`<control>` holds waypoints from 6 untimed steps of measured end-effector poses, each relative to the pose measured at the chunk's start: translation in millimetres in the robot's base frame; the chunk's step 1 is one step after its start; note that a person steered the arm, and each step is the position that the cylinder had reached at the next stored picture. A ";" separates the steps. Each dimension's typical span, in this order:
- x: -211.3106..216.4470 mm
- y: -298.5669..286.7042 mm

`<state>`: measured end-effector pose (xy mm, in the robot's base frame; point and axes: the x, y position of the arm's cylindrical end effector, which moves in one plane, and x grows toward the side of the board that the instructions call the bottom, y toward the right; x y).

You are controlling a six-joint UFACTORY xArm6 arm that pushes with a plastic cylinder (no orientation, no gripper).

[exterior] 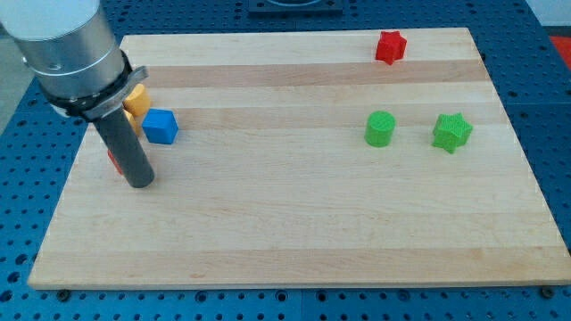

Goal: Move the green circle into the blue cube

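Observation:
The green circle [379,129], a short green cylinder, stands on the wooden board [294,223] right of centre. The blue cube [161,127] sits far off at the view's left. My tip [141,182] rests on the board below and a little left of the blue cube, a short gap away from it. It is far to the left of the green circle.
A green star block [452,132] lies just right of the green circle. A red star block [390,46] sits near the top edge. A yellow block [136,104] touches the blue cube's upper left, partly hidden by the arm. A sliver of a red block [114,162] shows behind the rod.

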<state>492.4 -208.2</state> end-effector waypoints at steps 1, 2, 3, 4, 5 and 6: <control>-9.3 -23.2; -26.4 -28.5; -8.4 -19.0; 0.2 52.6; -16.5 160.4; -20.0 250.9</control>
<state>472.4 42.7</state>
